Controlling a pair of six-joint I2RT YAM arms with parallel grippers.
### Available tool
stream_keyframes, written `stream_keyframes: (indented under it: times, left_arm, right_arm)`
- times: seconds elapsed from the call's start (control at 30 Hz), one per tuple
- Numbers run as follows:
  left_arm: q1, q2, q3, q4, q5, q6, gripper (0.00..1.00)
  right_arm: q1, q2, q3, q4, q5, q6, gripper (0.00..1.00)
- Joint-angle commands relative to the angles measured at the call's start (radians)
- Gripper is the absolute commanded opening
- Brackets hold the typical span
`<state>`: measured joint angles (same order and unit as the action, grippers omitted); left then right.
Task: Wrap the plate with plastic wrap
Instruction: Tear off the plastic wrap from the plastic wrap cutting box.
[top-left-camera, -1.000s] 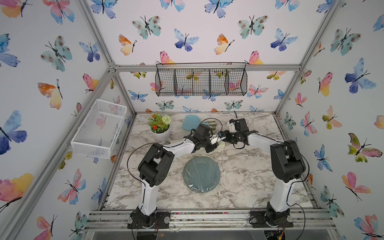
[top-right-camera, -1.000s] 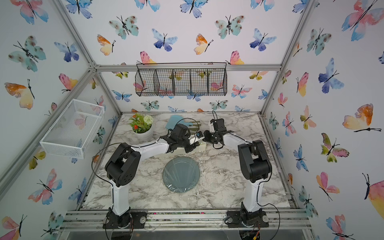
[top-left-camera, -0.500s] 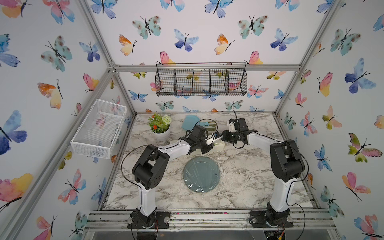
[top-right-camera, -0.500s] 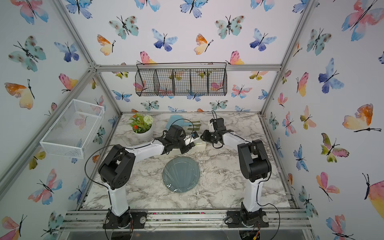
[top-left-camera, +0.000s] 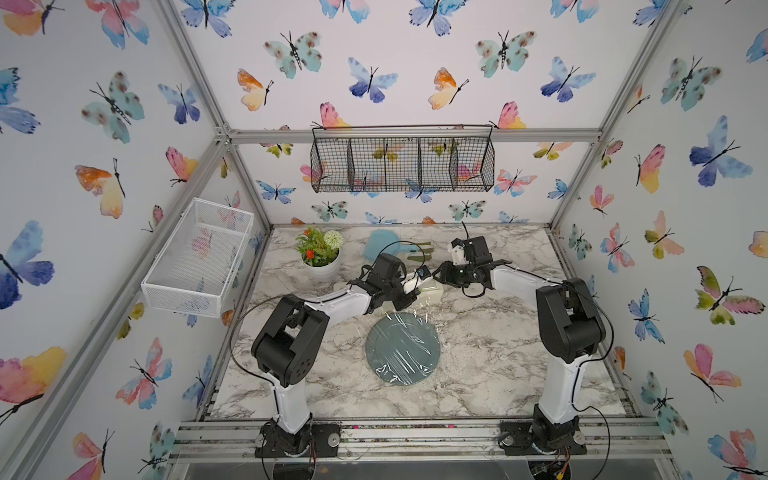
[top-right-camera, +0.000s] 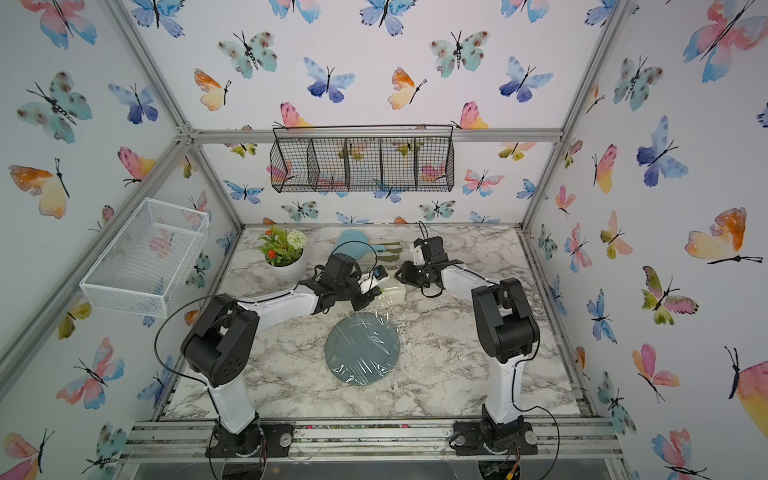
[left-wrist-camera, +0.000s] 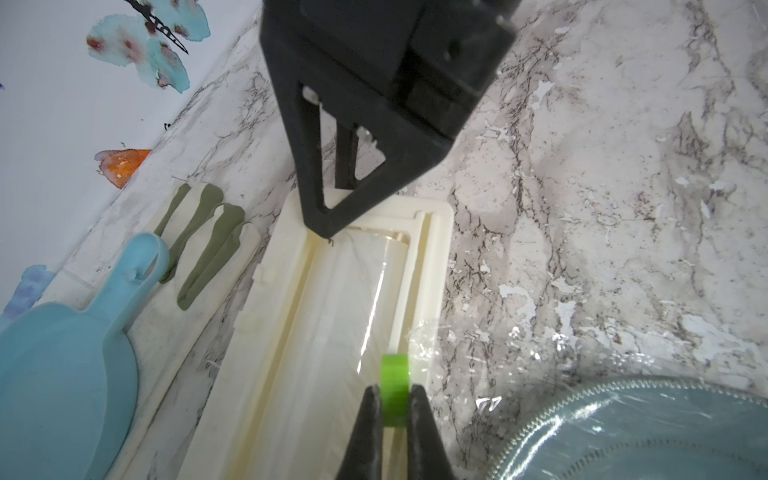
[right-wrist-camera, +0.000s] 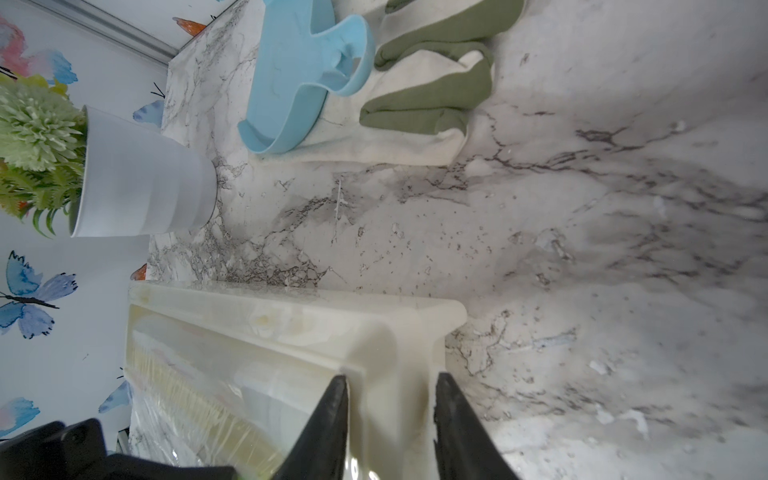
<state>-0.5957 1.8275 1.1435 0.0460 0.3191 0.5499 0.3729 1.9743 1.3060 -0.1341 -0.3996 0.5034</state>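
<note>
Left gripper (left-wrist-camera: 395, 392): fingers closed on the green slider (left-wrist-camera: 395, 370), pinching it from both sides. Slider: on the rail of the box (left-wrist-camera: 286, 332), along the box edge nearer the plate (left-wrist-camera: 665, 428), partway along, nearer the right gripper's end. Right gripper: clamped on the box's end wall, wall between the fingers. Box: long, cream, open, flat on the table (top-left-camera: 478, 332), roll (left-wrist-camera: 353, 291) lying inside. Wrap (left-wrist-camera: 519, 349): drawn out over the slider-side edge of the box, wrinkled on the marble just beside the box, then spread across the plate. Plate: flat on the table, just beside the box on the robot side, apparently not touching it; film across its face, loose at the rim. Step in hand, by judgement: cutting the sheet free by running the slider along the rail away from the clamped end of the box. To do it well: pull straight and level along the rail, with no lift or twist, to avoid jamming or jumping the track. Press the clamped end down against skidding or tipping under the pull. Leave the film lightly taut from the box for a clean bite rather than bunching. Beyond the box, wall side: blue dish (left-wrist-camera: 62, 365), green-and-cream cloth (left-wrist-camera: 208, 237), potted plant (top-left-camera: 319, 255); none in the slider's path.
</note>
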Motion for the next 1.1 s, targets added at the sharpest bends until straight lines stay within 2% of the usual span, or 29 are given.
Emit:
stream_keyframes:
  times: [0.0,0.13,0.23,0.37,0.53,0.67,0.8,0.97,1.03,1.07]
  left_arm:
    - [0.033,-0.051,-0.034,-0.152,-0.028,-0.010,0.00]
    - [0.021,0.008,0.043,-0.206,0.020,-0.033,0.00]
    - [0.001,0.021,0.045,-0.201,0.015,-0.028,0.00]
    - [-0.001,0.024,0.038,-0.178,0.026,-0.043,0.00]
    - [-0.009,0.029,0.032,-0.170,0.035,-0.048,0.00]
    - [-0.009,0.029,0.032,-0.166,0.036,-0.053,0.00]
    - [-0.010,0.029,0.029,-0.161,0.042,-0.059,0.00]
    - [-0.016,0.029,0.024,-0.155,0.046,-0.065,0.00]
    - [-0.016,0.030,0.023,-0.147,0.046,-0.067,0.00]
    - [-0.017,0.031,0.025,-0.146,0.044,-0.068,0.00]
  right_arm:
    - [-0.046,0.088,-0.083,-0.167,0.246,-0.011,0.37]
    - [-0.046,0.014,-0.103,-0.077,0.104,-0.009,0.46]
    - [-0.046,-0.003,-0.049,-0.153,0.117,-0.040,0.47]
    - [-0.046,-0.047,-0.069,-0.159,0.113,-0.054,0.51]
    - [-0.042,-0.077,-0.078,-0.164,0.103,-0.054,0.50]
    - [-0.030,-0.103,-0.079,-0.173,0.111,-0.055,0.45]
    - [-0.028,-0.142,-0.086,-0.171,0.107,-0.050,0.45]
    - [-0.028,-0.170,-0.085,-0.175,0.080,-0.058,0.53]
    - [-0.028,-0.175,-0.087,-0.185,0.074,-0.062,0.62]
    - [-0.028,-0.183,-0.097,-0.179,0.069,-0.062,0.62]
